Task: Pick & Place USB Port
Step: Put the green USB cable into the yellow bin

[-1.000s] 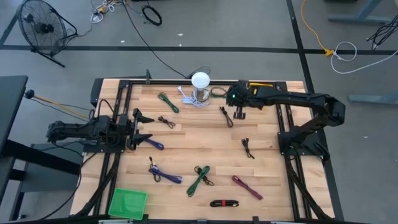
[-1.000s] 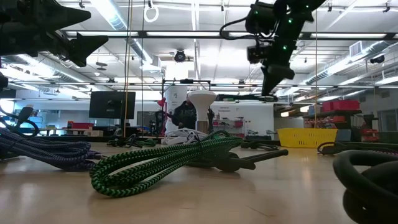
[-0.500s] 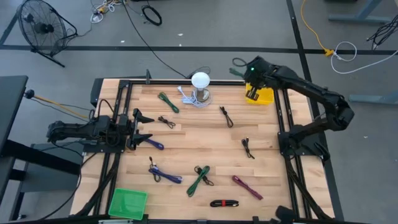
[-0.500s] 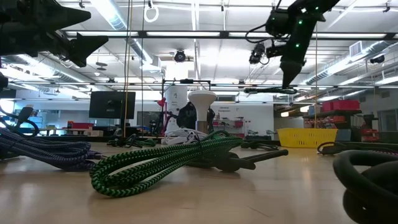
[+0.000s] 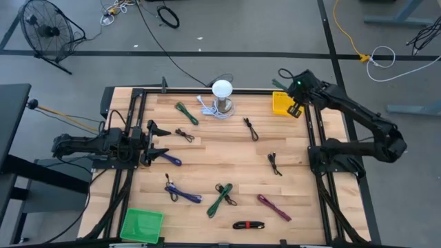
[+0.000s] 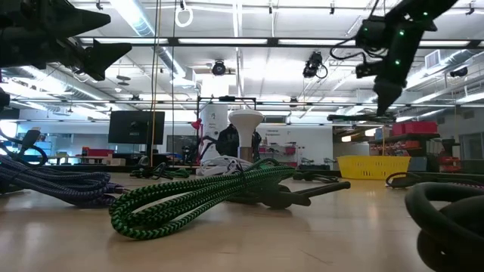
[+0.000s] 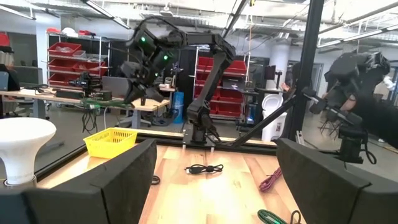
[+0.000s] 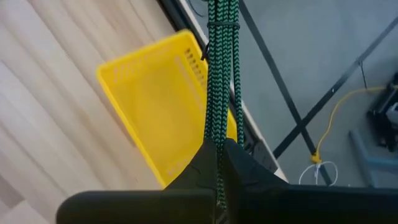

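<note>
Waiting at the worktop's (image 5: 207, 148) left edge, the left gripper (image 5: 157, 142) hangs with its fingers apart and nothing between them. Moving rightward — a green bin (image 5: 142, 225) sits at the near left corner, loose cables lie scattered over the wood, among them a green braided cable (image 5: 220, 198) and a purple cable (image 5: 182, 193), and a white lamp (image 5: 222, 96) stands near the far edge.

At the far right corner the right gripper (image 8: 219, 152) has its fingers clamped on the green USB cable (image 8: 222, 68), which sticks out beside the far rim of the yellow basket (image 8: 158, 118). In the high view the same gripper (image 5: 295, 109) sits over the basket's right edge.

The cable looks light and braided, so it should not slip much; it holds its shape rather than dangling and swinging. A grip near one end of the bundle, as here, leaves most of it sticking out to one side.

A second ago the right arm was over the worktop just right of the lamp; half a second ago it was above the basket; now it has swung further right, past the basket's middle. The left arm has not moved.
</note>
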You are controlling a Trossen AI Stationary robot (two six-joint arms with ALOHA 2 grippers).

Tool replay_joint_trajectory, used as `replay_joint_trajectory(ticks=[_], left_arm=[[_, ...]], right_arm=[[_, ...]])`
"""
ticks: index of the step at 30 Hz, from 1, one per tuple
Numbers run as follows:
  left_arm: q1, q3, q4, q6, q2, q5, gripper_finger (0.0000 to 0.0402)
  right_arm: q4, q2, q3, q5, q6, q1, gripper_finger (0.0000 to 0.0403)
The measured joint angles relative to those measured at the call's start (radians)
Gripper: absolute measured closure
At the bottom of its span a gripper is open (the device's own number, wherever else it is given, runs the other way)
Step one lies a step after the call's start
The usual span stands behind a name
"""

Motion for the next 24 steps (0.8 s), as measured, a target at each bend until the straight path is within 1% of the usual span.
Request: replay_joint_trajectory(ticks=[5,9,15,20,24], left_arm=[[0.000,0.000,0.000,-0.001,0.000,0.000,0.0062],[0.000,0.000,0.000,-0.002,0.000,0.000,0.0062],[0.000,0.000,0.000,-0.001,0.000,0.000,0.0062],[0.000,0.000,0.000,-0.001,0.000,0.000,0.0062],[0.000,0.000,0.000,-0.001,0.000,0.000,0.0062]], right_arm=[[0.028,-0.039,-0.066,-0.009,0.010,-0.025,0.0403],[0.053,-0.039,-0.086,-0.053,0.043,-0.040,0.0403],[0.090,-0.033,-0.129,-0.061,0.046,-0.054,0.0403],[0.110,-0.032,-0.139,-0.069,0.058,-0.065,0.0403],[0.129,-0.020,-0.139,-0.102,0.085,-0.076,0.0403]])
